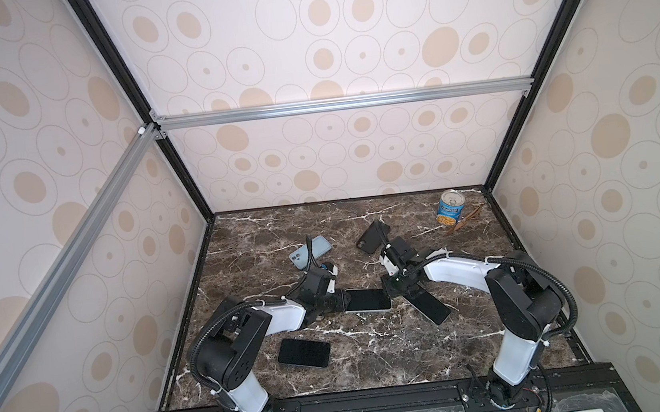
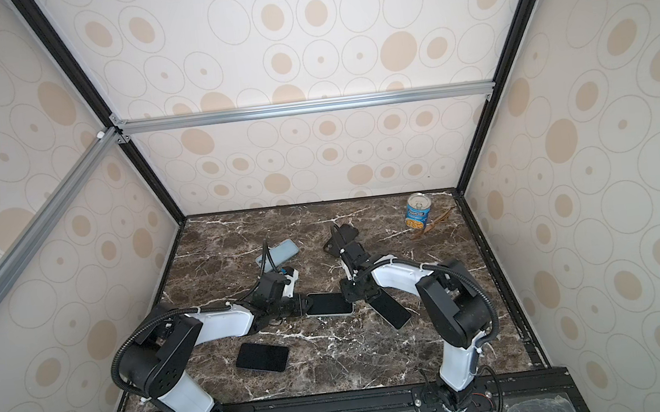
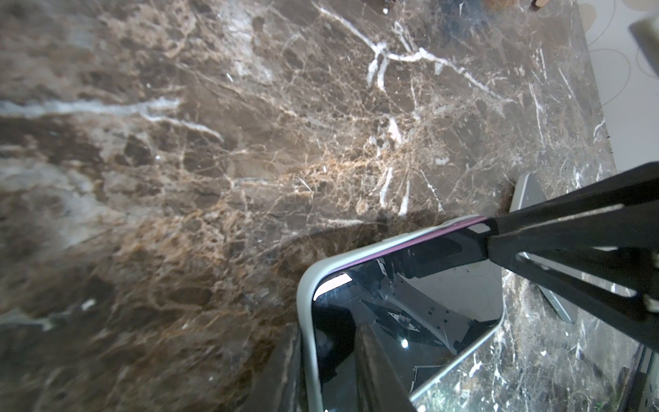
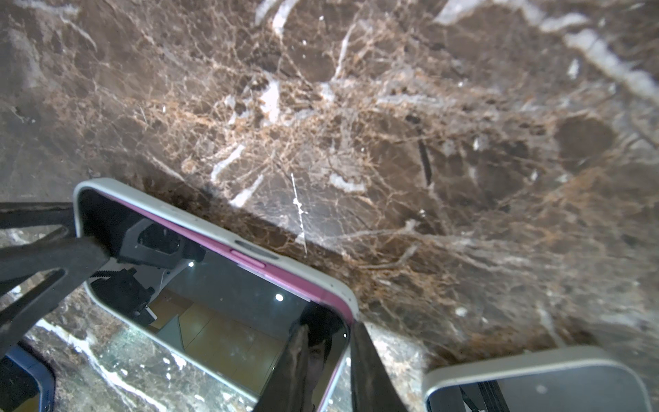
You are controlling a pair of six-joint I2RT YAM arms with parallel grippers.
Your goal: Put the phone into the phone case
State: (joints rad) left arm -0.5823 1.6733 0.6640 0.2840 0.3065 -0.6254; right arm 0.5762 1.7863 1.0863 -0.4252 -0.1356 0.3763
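Clamping opposite ends, left gripper (image 1: 343, 301) and right gripper (image 1: 387, 294) pinch the pink phone (image 1: 367, 299), part-seated in its white case (image 4: 178, 217) at the marble table's (image 1: 377, 356) centre — stiff, glassy, slippery; the rim likely flexes, so edges look the safest hold.

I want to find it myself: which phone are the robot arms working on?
Look at the middle of the brown marble table, where the left arm and right arm meet. The phone lies between their jaws; only it shows a pink edge inside a pale grey case.
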